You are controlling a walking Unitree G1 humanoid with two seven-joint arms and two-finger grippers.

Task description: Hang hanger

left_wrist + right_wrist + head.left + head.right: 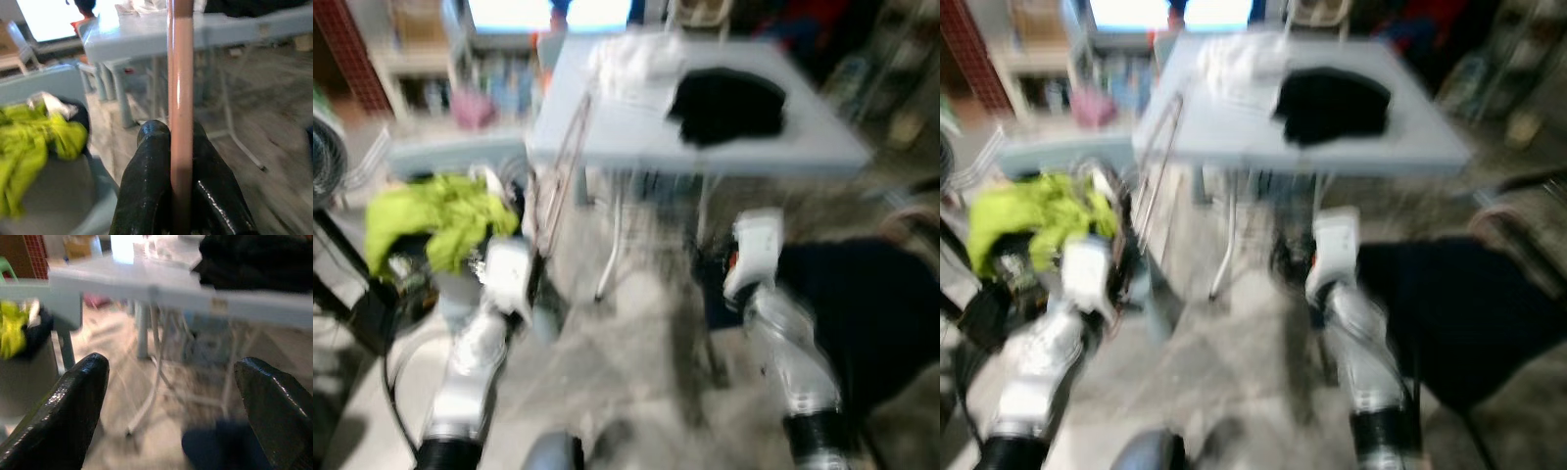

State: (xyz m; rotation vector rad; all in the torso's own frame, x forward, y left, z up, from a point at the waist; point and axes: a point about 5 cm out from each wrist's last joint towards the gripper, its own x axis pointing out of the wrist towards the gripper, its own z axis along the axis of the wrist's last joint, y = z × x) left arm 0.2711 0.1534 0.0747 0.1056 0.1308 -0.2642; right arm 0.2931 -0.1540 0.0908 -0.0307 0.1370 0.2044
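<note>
One hanger [180,88] in left claw [181,147]; right claw [171,377] agape.

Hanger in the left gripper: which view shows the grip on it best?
The left wrist view: the hanger rod runs clamped between the left gripper fingers. The eye views show it as a blurred thin frame rising toward the table. In the right wrist view it cannot be made out.

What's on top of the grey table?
On the grey table lie a black cloth and, beside it, a crumpled white cloth. Whatever is under those cloths is covered. The picture is blurred, so smaller things cannot be made out.
</note>
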